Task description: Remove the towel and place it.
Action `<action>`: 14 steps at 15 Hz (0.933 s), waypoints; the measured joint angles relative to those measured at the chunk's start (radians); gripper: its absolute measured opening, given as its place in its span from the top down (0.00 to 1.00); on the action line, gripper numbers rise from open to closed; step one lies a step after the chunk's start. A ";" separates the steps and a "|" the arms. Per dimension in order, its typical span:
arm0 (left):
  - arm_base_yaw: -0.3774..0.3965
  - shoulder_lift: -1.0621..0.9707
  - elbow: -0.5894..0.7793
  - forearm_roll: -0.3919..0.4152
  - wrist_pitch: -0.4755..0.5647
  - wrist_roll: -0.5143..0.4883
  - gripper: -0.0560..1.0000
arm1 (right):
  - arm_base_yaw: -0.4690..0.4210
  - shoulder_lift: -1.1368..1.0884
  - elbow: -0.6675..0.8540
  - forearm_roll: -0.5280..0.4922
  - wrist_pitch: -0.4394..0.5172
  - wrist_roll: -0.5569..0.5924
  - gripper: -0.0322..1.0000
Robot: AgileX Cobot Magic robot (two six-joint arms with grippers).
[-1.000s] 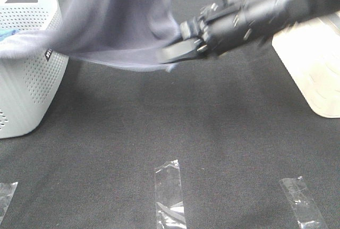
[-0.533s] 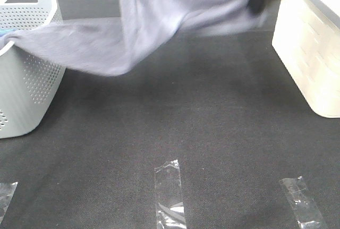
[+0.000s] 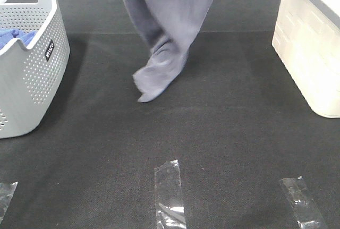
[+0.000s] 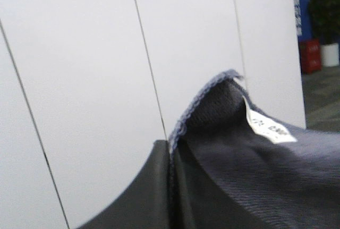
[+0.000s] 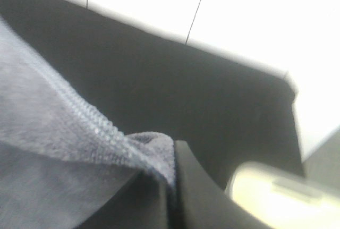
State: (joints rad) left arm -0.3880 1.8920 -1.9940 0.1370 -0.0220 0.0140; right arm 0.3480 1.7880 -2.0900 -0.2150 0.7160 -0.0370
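L gripper [image 4: 171, 157]: both fingers pressed together w/ the towel [image 4: 255, 176] pinched between them at its edge, no gap showing, so it's clamped on the cloth. The hem [image 4: 199, 101] rises out of the pinch in an arc. A white label [image 4: 268, 128] is sewn to the towel just past the top of that arc; print too blurred to read. Behind are white wall panels [image 4: 79, 80] and, far off, a potted plant [image 4: 325, 16].

R gripper [image 5: 172, 184]: same story, fingers closed tight on the stitched hem, cloth bunched right at the tips. Beyond it is the black table [image 5: 159, 75] and a pale bin [image 5: 276, 192], blurred.

High cam: neither gripper in frame. The towel [image 3: 170, 22] hangs down from above the top edge, roughly centre-back of the table [image 3: 239, 133]. It's wide up top, narrowing to a folded, twisted tail. The tail end sits low at the table surface, a bit left of centre; can't tell if it touches or is just above. The towel is fully outside the basket [image 3: 32, 91] & apart from it.

The basket stands at the table's left edge w/ a blue cloth [image 3: 16, 36] inside. The bin [image 3: 311, 64] is at the right edge, well apart from the towel. Clear tape strips [image 3: 170, 192] are stuck along the front of the table, near the camera.
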 joint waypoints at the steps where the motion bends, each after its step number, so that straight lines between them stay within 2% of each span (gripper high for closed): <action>1: 0.033 -0.001 -0.011 0.004 -0.041 0.000 0.95 | 0.000 0.000 -0.003 -0.019 -0.074 0.000 0.97; 3: 0.087 -0.001 -0.014 0.005 -0.170 0.000 0.95 | 0.000 0.000 -0.003 -0.044 -0.229 0.000 0.97; 5: 0.113 -0.001 -0.014 0.006 -0.248 0.000 0.95 | 0.002 0.000 -0.005 -0.050 -0.366 0.000 0.97; 7: 0.118 0.001 -0.014 0.007 -0.257 0.000 0.95 | 0.002 0.009 -0.005 -0.051 -0.405 0.000 0.97; 8: 0.119 0.005 -0.014 0.007 -0.221 0.000 0.95 | 0.002 0.021 -0.005 -0.051 -0.382 0.000 0.97; 10: 0.116 0.012 -0.014 0.007 -0.048 0.000 0.95 | 0.002 0.047 -0.005 -0.051 -0.257 0.000 0.97; 12: 0.116 0.020 -0.014 0.006 0.212 0.000 0.95 | 0.002 0.074 -0.005 -0.047 -0.111 0.000 0.97; 14: 0.113 0.026 -0.014 -0.013 0.430 0.000 0.95 | 0.005 0.096 -0.005 -0.031 0.016 0.000 0.97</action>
State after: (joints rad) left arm -0.2750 1.9180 -2.0080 0.1240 0.4080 0.0140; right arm 0.3530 1.8840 -2.0950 -0.2460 0.7320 -0.0370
